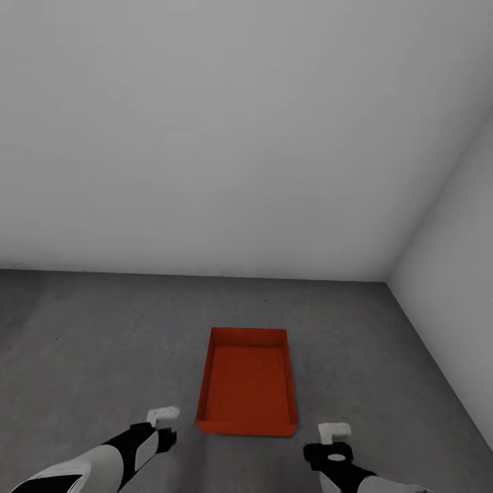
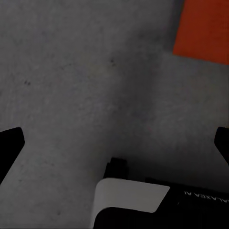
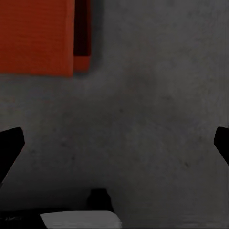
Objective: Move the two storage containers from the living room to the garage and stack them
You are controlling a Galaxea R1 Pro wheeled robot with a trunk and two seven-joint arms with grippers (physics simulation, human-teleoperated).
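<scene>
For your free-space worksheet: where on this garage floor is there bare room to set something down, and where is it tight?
Bare floor lies between the orange-red container and the back wall, and to its left. Tighter: the strip toward the right wall.

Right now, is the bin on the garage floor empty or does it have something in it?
Empty as far as shows. The bin sits flat and upright on the floor, and the head view shows only its bare ribbed bottom.

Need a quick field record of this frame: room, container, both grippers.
room: pale grey walls, dark grey concrete floor
container: one orange-red storage container on the floor, open top up, looks empty
left gripper: open, holds nothing, left of the container
right gripper: open, holds nothing, right of the container
stack: cannot tell whether it is one bin or two nested
</scene>
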